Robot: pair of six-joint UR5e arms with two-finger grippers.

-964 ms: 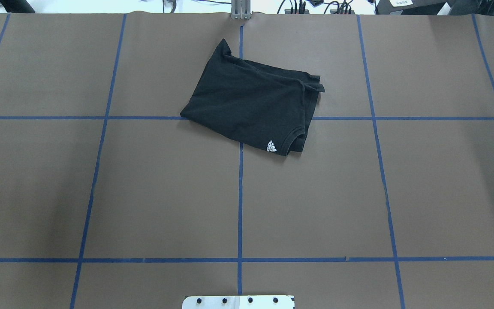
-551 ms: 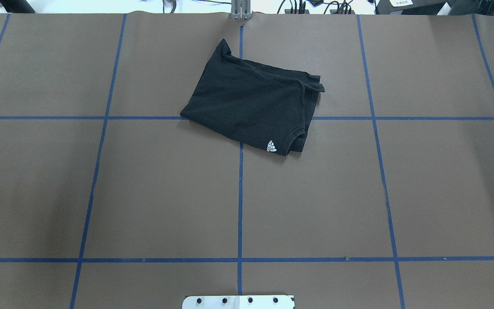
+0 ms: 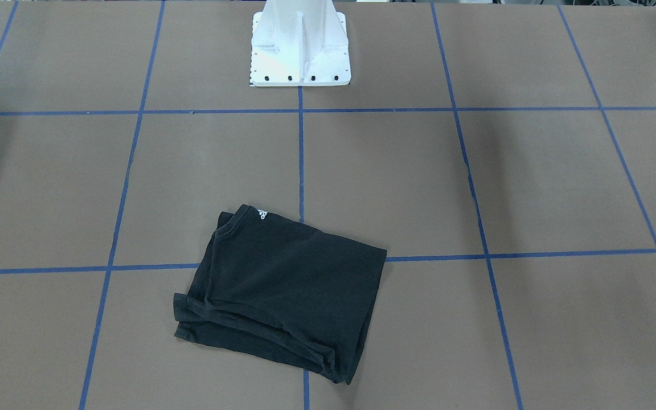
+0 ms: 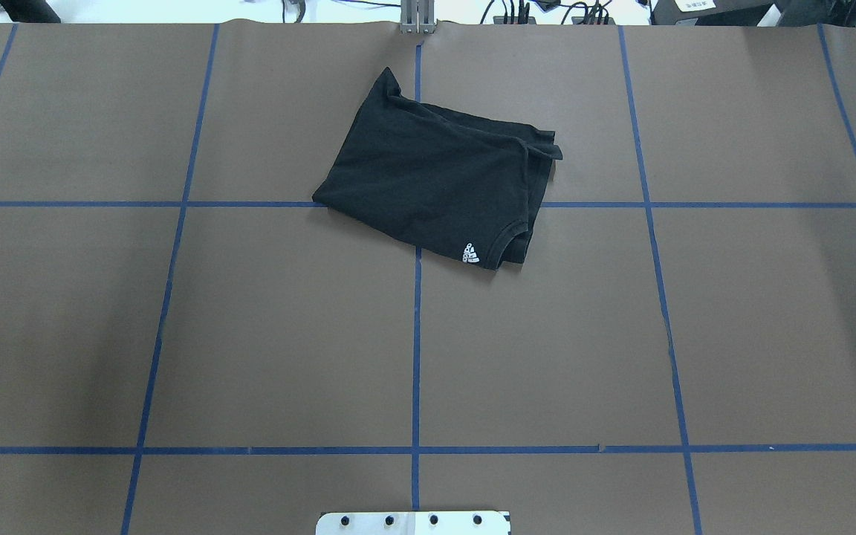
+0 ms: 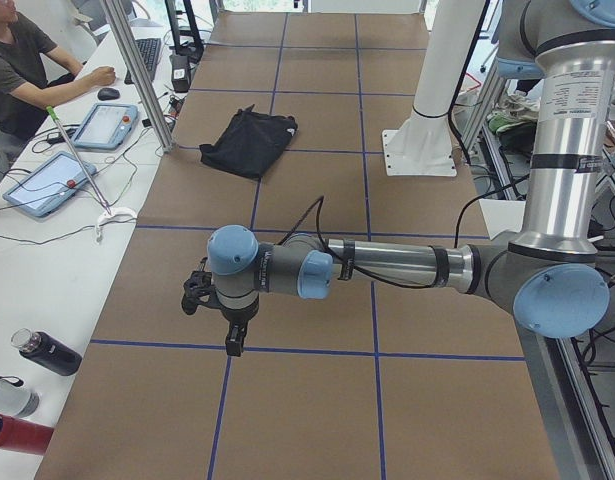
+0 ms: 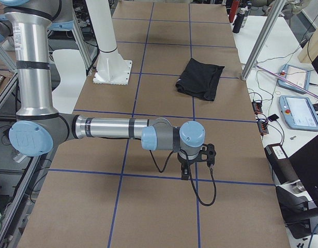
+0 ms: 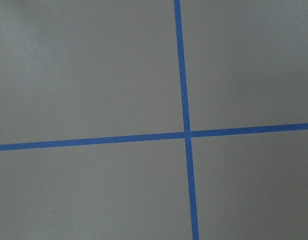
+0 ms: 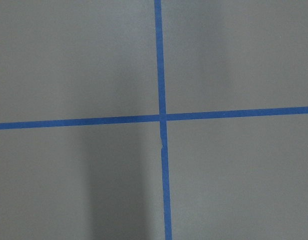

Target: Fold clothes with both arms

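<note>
The black T-shirt (image 4: 435, 182) lies folded into a rough rectangle on the brown table, at the far middle. Its small white neck mark (image 4: 470, 253) faces the robot. The block logo is hidden. The shirt also shows in the front view (image 3: 282, 290) and both side views (image 5: 249, 142) (image 6: 201, 78). My left gripper (image 5: 232, 338) hangs over a tape crossing at the table's left end, far from the shirt. My right gripper (image 6: 185, 173) hangs likewise at the right end. I cannot tell whether either is open or shut. The wrist views show only table and blue tape.
The white pedestal base (image 3: 299, 40) stands at the robot's side. Blue tape lines (image 4: 416, 349) grid the table. A side bench holds tablets (image 5: 52, 182) and bottles (image 5: 47, 352), with a seated person (image 5: 22, 70). A metal post (image 5: 137, 70) stands at the far edge.
</note>
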